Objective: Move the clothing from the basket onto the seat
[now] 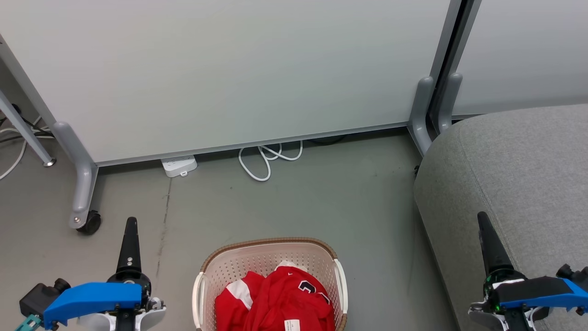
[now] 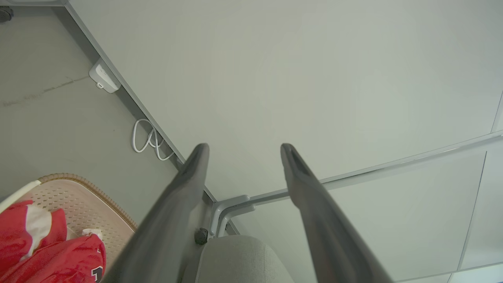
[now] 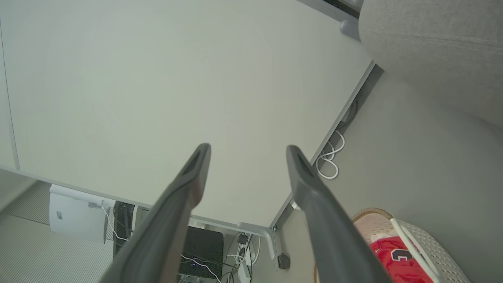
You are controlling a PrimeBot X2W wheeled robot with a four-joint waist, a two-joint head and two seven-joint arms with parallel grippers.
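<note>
The clothing (image 1: 275, 301) lies bunched in the basket (image 1: 266, 242) at six o'clock, the seat (image 1: 519, 174) at three, left gripper (image 2: 243, 149) and right gripper (image 3: 247, 149) spread empty, so the smart play looks like pinching a thick top fold.

Grey floor (image 1: 298, 207): basket (image 1: 271, 241) bottom centre, seat (image 1: 514, 174) right, white power strip (image 1: 179, 165) and looped cable (image 1: 268, 158) at partition (image 1: 229, 69) base, castered foot (image 1: 82, 184) left.

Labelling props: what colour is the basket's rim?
Brown, woven-look rim on the basket; clearest in the head view.
</note>
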